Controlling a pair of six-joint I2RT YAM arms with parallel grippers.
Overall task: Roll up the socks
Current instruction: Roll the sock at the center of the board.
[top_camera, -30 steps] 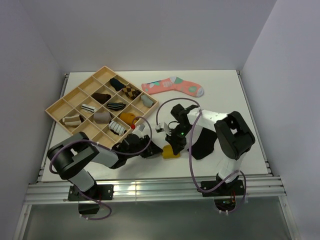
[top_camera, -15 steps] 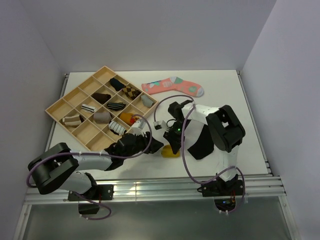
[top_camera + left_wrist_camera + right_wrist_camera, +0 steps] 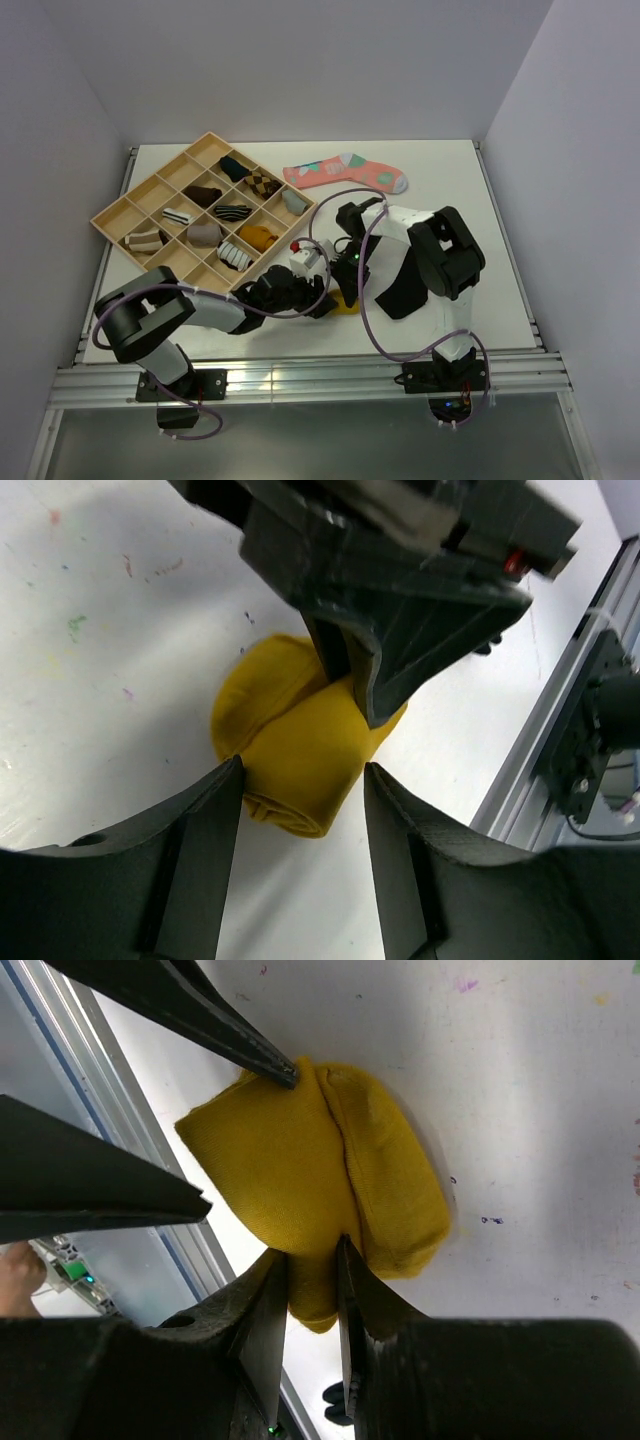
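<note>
The mustard-yellow sock [image 3: 300, 755] lies as a thick roll on the white table, near the front edge [image 3: 346, 304]. My right gripper [image 3: 312, 1250] is shut on one fold of that roll, pinching it from above [image 3: 350, 282]. From the left, my left gripper [image 3: 302, 770] stands open with its fingers on either side of the roll's coiled end, not squeezing it [image 3: 322, 302]. The plain black sock [image 3: 402, 288] lies flat just right of the roll, partly under the right arm.
A wooden divided tray [image 3: 110, 214] holding several small sock bundles sits at the back left. A pink patterned sock [image 3: 345, 172] lies at the back centre. The aluminium rail [image 3: 300, 375] runs along the table's near edge, close to the roll.
My left gripper has opened and let go of the yellow roll, its arm shifting slightly right. The right gripper has kept its pinch on the roll.
</note>
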